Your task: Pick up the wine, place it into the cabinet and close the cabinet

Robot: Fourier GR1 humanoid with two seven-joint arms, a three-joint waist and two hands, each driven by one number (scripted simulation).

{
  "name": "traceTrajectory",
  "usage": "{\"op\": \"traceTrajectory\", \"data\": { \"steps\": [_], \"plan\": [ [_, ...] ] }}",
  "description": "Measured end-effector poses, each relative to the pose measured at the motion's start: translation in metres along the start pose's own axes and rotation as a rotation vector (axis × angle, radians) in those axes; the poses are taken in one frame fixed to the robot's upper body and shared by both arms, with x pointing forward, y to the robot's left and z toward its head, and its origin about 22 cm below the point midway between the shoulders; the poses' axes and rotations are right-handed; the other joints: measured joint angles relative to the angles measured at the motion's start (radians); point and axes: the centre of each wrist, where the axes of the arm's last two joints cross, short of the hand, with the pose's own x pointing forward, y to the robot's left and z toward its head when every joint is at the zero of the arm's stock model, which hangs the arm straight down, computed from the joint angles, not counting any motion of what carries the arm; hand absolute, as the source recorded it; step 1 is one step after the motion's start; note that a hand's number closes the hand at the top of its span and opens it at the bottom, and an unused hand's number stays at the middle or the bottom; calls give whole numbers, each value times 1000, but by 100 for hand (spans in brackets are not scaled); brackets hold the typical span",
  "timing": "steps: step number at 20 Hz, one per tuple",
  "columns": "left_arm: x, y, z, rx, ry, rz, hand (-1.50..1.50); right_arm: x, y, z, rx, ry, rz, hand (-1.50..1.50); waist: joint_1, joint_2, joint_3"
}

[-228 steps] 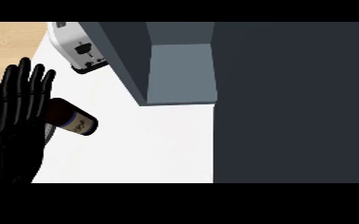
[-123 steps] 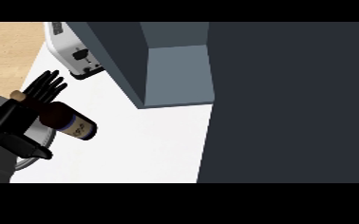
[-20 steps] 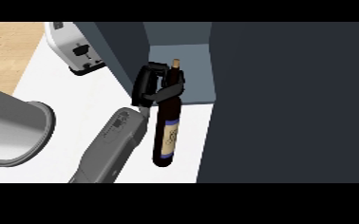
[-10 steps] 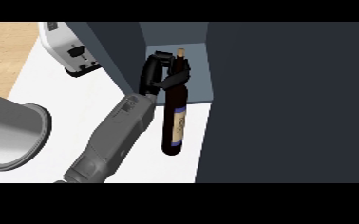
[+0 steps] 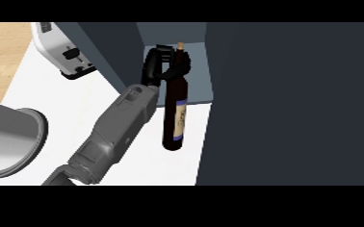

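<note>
The wine bottle [image 5: 174, 120] is dark with a blue and white label. It is held off the white counter [image 5: 71, 96], its neck pointing up the view into the open cabinet [image 5: 200, 79]. My left hand [image 5: 159, 67] is curled round the bottle's neck and shoulder, at the cabinet's opening. The bottle's base hangs over the counter just left of the dark cabinet door [image 5: 284, 106]. The grey left forearm [image 5: 113, 130] runs in from the lower left. My right hand shows nowhere.
A white toaster [image 5: 65, 53] stands at the back left beside the cabinet's side wall. A grey round vessel [image 5: 16, 139] sits at the left edge. The large dark door fills the right half of the view.
My left hand has carried the bottle up the view, so its neck now lies deeper in the cabinet opening. The grip has not changed.
</note>
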Motion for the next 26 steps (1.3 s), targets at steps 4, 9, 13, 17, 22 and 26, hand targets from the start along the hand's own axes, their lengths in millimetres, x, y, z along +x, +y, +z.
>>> {"op": "traceTrajectory", "data": {
  "steps": [4, 9, 13, 17, 22, 26],
  "plan": [
    [2, 3, -7, 32, 24, 18, 150, -2, 1, 1, 1, 0, -10, -150, -9, 4, 0],
    [3, 9, -12, 68, 32, 15, 150, -2, 0, 3, 10, -2, -9, -150, -17, 9, 0],
    [5, 17, -17, 100, 20, -7, 150, -3, 0, 4, 14, -11, -14, -150, -22, 11, 0],
    [8, 23, -21, 129, -3, -56, -150, -4, 0, 5, 25, -19, -16, -150, -30, 14, 0],
    [9, 29, -24, 157, -29, -135, -150, -5, 0, 6, 36, -26, -19, -150, -33, 18, 0],
    [12, 35, -27, 194, -40, -182, -150, -6, 0, 7, 46, -30, -21, -150, -40, 21, 0]
  ]
}}
